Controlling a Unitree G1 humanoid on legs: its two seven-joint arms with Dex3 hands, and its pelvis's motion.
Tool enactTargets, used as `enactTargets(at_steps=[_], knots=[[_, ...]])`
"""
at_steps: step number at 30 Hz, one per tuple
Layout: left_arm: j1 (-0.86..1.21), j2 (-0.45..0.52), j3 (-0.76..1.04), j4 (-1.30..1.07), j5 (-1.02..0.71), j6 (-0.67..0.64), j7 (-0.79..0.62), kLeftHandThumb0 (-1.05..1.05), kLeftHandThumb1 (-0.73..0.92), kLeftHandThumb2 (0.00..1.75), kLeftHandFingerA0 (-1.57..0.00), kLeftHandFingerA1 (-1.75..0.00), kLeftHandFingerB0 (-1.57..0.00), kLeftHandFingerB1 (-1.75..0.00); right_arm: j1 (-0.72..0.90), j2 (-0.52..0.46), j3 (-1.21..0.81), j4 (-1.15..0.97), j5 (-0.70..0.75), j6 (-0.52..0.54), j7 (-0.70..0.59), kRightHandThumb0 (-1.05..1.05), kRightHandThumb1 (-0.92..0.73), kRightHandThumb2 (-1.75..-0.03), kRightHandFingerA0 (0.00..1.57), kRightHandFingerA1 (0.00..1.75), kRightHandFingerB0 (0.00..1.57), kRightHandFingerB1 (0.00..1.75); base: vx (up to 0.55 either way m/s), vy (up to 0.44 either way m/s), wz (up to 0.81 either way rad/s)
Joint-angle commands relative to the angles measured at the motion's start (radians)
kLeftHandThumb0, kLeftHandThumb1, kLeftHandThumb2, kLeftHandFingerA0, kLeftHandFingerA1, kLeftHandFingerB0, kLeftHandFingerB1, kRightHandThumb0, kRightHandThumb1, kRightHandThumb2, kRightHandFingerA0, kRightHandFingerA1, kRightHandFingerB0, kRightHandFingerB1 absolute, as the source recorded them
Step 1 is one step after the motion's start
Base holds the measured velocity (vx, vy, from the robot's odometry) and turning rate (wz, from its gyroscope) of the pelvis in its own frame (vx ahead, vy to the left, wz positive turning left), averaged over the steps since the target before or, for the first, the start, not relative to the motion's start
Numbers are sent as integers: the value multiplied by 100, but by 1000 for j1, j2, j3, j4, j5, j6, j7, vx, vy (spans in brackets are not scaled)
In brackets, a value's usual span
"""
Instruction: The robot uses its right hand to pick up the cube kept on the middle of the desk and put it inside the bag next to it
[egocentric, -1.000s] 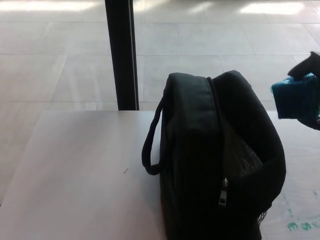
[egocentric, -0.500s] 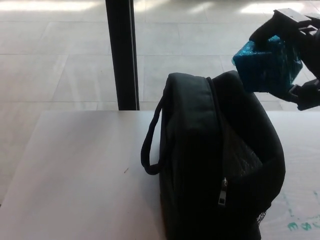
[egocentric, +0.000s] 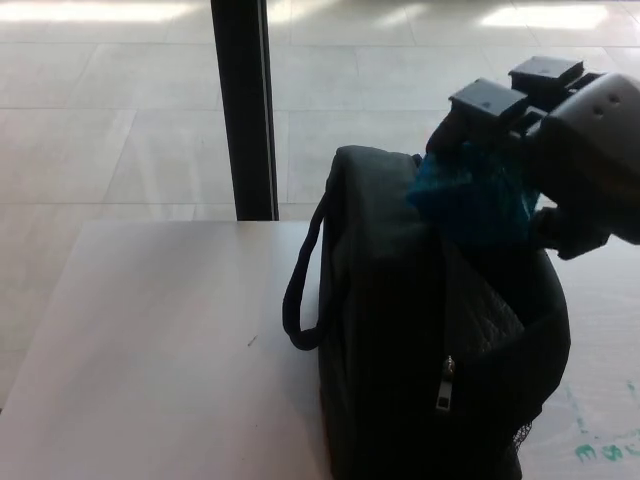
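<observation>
Nearest to me, the desk (egocentric: 150, 350) is showing as a pale, flat top filling the lower part of the head view. I am seeing green scribbles (egocentric: 600, 450) on it at the lower right corner and a tiny dark speck (egocentric: 251, 341) left of centre.

The bag (egocentric: 420, 360) is standing upright on the desk, right of centre. It is black, its near end is facing me, and a zipper pull (egocentric: 447, 385) is hanging down that end. A carry loop (egocentric: 303, 280) is arching out from its left side. The top is gaping open along the zip line, and mesh lining (egocentric: 490, 320) is showing inside the right-hand wall.

My right hand (egocentric: 560, 150) is reaching in from the upper right, hovering over the open top of the bag. Its black fingers (egocentric: 485, 105) are clamped around the cube (egocentric: 470, 195), so it is holding the piece firmly. The cube is teal, sitting at the mouth of the bag with its lower edge dipping to the rim; I cannot tell whether it is touching the fabric. My left hand is not showing.

Beyond the desk, a black post (egocentric: 243, 105) is rising vertically, left of the bag. Behind it the tiled floor (egocentric: 110, 120) is stretching away, with bright patches glaring along the top edge.
</observation>
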Motion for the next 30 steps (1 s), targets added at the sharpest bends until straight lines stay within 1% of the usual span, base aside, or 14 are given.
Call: enactTargets(at_steps=[1, 2, 3, 7, 9, 12, 13, 15, 18, 19, 21, 23, 24, 30], knots=[[3, 16, -1, 11, 13, -8, 3, -64, 56, 94, -34, -61, -21, -51, 32, -25, 22, 37, -50, -52, 24, -34, -47, -93, 120, 133, 89, 104, 0, 0, 0], [-1, 14, 4, 8, 8, 1, 5, -63, 56, 94, -36, -62, -23, -52, 27, -32, 30, 45, -65, -56, 29, -35, -48, -93, 120, 134, 88, 106, 0, 0, 0], [4, 16, 1, 3, 13, -9, 7, -63, 55, 95, -36, -63, -23, -52, 27, -38, 39, 46, -87, -42, 44, -31, -62, -62, 92, 175, 87, 83, 0, 0, 0], [-7, 12, 5, 19, 7, -4, 3, -66, 56, 93, -34, -62, -24, -52, 19, -48, 73, 87, -139, -53, 39, -27, -58, -65, 99, 174, 89, 95, 0, 0, 0], [-11, 12, 5, 23, 4, -6, -2, -65, 55, 93, -35, -62, -22, -52, 18, -46, 80, 108, -155, -59, 18, -27, -59, -74, 93, 175, 81, 129, 0, 0, 0], [-16, 14, 4, 20, 5, -8, -3, -63, 54, 93, -34, -62, -20, -51, 6, -42, 83, 113, -153, -34, 62, -28, -61, -70, 92, 175, 85, 103, 0, 0, 0], [-19, 12, 6, 23, 4, -5, 1, -62, 54, 93, -35, -62, -21, -51, -5, -35, 89, 119, -150, -18, 91, -32, -47, -94, 120, 132, 85, 98, 0, 0, 0], [-26, 11, 12, 21, -5, 10, -4, -63, 53, 92, -33, -62, -21, -51, -7, -29, 89, 122, -148, -15, 94, -39, -64, -63, 92, 172, 84, 82, 0, 0, 0], [-23, 14, 10, 18, 0, 6, -6, -66, 55, 93, -33, -61, -22, -51, -6, -14, 89, 118, -128, 0, 125, -34, -66, -65, 93, 168, 70, 58, 0, 0, 0], [-22, 16, 9, 15, 1, 8, -7, -68, 55, 92, -32, -60, -22, -51, -6, -9, 92, 109, -128, 27, 163, -40, -72, -61, 70, 87, 33, 37, 0, 0, 0], [-19, 19, 7, 12, 2, 6, -12, -70, 55, 91, -30, -59, -22, -51, -5, 4, 97, 91, -125, 85, 238, -46, -69, -61, 59, 69, 18, 31, 0, 0, 0], [-23, 18, 9, 16, -1, 10, -14, -58, 72, 61, -29, -52, -29, -42, -3, 0, 107, 76, -183, 95, 233, -70, -43, -83, 0, 31, 0, 25, 0, 0, 0], [-25, 18, 11, 19, -5, 13, -18, -58, 72, 61, -29, -52, -29, -42, 1, -4, 109, 70, -207, 95, 221, -90, -50, -84, 0, 11, 0, 8, 0, 0, 0], [-16, 12, 15, 14, -3, 9, -6, -60, 54, 94, -37, -64, -23, -52, 2, -12, 95, -22, -246, 153, 303, -99, -55, -93, 0, 17, 0, 0, 0, 0, 0]])
